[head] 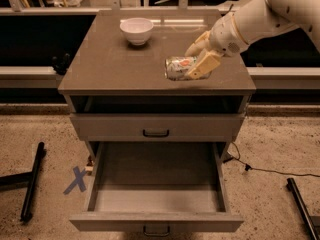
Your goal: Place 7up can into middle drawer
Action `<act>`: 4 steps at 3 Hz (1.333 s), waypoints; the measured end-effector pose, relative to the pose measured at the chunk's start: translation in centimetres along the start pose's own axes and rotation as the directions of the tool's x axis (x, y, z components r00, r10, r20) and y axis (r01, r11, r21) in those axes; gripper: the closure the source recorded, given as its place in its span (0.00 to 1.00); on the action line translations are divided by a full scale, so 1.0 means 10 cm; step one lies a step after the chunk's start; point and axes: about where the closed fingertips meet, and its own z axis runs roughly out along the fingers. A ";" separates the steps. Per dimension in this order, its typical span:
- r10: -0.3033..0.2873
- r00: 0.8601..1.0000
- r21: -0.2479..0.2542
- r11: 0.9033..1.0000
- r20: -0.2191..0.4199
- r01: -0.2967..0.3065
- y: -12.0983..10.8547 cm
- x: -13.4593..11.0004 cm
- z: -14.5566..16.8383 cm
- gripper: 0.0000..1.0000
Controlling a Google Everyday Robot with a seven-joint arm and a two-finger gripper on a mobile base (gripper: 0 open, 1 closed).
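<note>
The 7up can [178, 68] is a pale white-green can with green and red print, held on its side above the front right part of the cabinet top [110, 69]. My gripper [199, 57] comes in from the upper right and is shut on the can's right end. The middle drawer [157, 183] is pulled wide open below, with a smooth grey floor, tall side walls and a small dark handle [156, 230] on its front. The can hangs behind and above the open drawer.
A white round bowl [136, 30] stands at the back of the cabinet top. A shut grey drawer front with a black handle [155, 133] sits above the open drawer. A blue tape cross [76, 180] and black bars [32, 182] lie on the floor at left; a cable [265, 171] runs at right.
</note>
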 end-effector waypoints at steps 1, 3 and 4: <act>0.037 0.999 0.005 0.999 -0.011 -0.037 0.37 -0.04 -0.15 1.00; 0.207 0.975 -0.067 0.975 -0.085 -0.213 1.51 0.66 0.16 1.00; 0.229 0.967 -0.116 0.963 -0.114 -0.242 1.79 0.82 0.31 1.00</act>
